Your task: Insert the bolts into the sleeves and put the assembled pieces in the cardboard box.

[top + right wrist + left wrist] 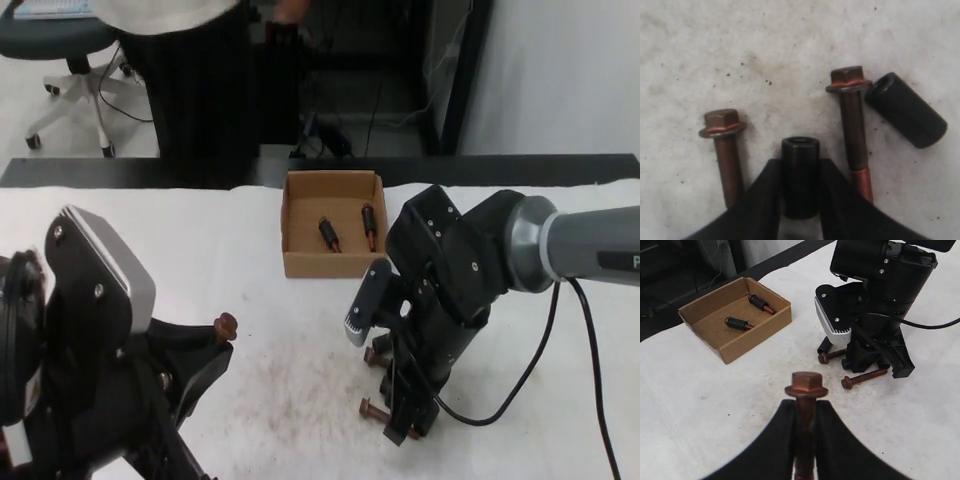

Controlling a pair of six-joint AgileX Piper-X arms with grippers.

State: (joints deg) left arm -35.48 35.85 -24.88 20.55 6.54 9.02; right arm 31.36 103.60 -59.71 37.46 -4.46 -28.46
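Cardboard box [300, 262] sits far back on the white cloth [250, 240], with two assembled pieces [329, 233] lying apart inside. The left gripper [804, 410] is clenched on a bolt [806, 385] held head-up, its shank mostly hidden between the jaws. The right gripper [800, 165], low over the cloth, pinches a black sleeve [800, 155] whose ends both show. Two loose bolts [725, 150] flank it, one partly cut off by a jaw, and a loose sleeve [905, 110] lies just beside the other's head.
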